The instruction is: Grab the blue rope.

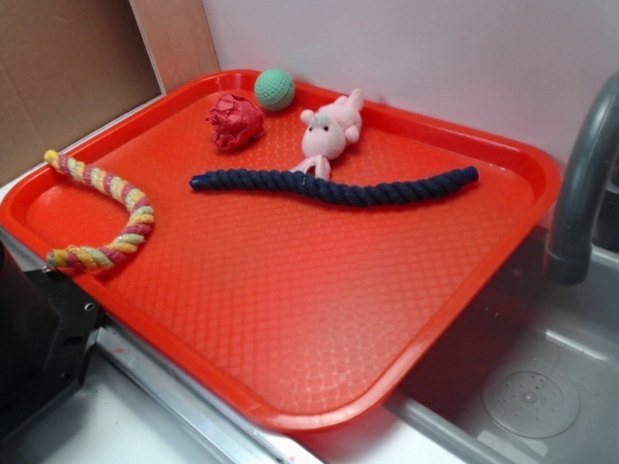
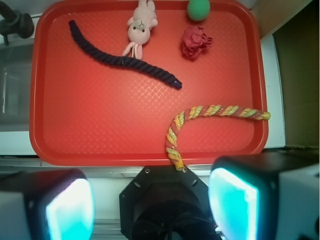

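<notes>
spread wide, with nothing held between: gripper (image 2: 152, 202) at the bottom of the wrist view, its two glowing pads (image 2: 70, 210) far apart and off the near rim of the red tray (image 2: 100, 130). closest to the fingers, just beyond their gap: one end of the multicoloured rope (image 2: 200, 117), hanging over the tray's near rim, then curving up and off toward the right-hand pad's side, with its far end over the tray's right rim. farther out, across bare tray floor, well apart from both pads: the blue rope (image 2: 125, 60), lying flat in a shallow wave, slanting from the far left corner down toward the tray's middle, untouched. beyond it: pink plush bunny (image 2: 140, 25), legs touching or perhaps just overlapping the blue rope's middle, hard to tell. farther right at the far rim: crumpled red cloth toy (image 2: 195, 42) and green ball (image 2: 198, 9). past the tray's left side: grey faucet (image 1: 580, 184) over a metal sink (image 1: 522, 387).
</notes>
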`<state>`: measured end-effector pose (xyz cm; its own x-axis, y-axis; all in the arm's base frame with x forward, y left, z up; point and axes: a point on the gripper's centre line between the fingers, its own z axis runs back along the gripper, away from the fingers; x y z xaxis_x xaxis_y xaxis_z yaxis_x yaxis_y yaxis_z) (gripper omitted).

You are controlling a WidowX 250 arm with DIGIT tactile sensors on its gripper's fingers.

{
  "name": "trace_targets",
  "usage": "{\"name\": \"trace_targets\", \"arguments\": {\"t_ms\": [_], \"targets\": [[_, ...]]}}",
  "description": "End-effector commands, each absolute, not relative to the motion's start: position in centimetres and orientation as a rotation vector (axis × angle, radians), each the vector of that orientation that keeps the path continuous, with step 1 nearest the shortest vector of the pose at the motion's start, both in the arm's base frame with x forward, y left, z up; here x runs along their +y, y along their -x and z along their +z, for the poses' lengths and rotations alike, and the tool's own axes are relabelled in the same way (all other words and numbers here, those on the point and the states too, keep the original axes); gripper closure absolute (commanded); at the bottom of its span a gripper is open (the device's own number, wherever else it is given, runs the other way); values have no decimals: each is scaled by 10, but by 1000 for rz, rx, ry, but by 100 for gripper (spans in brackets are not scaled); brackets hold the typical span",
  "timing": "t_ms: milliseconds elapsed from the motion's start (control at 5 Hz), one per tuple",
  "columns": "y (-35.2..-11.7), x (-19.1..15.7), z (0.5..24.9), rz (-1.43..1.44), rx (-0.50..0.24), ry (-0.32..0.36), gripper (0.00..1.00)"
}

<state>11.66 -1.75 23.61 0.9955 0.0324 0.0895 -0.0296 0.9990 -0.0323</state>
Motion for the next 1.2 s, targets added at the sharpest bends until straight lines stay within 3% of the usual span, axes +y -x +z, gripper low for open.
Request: {"name": "trace_targets", "arguments": {"t_ms": [0,200,400,1000], "targets": [[-117,-17,236,31,-90,31,0],[-123,-26,233,-55,-144,-11,0],[-134,-36,223,-244,-131,-16,0],[-192,-54,178,-791,-266,79,0]]}}
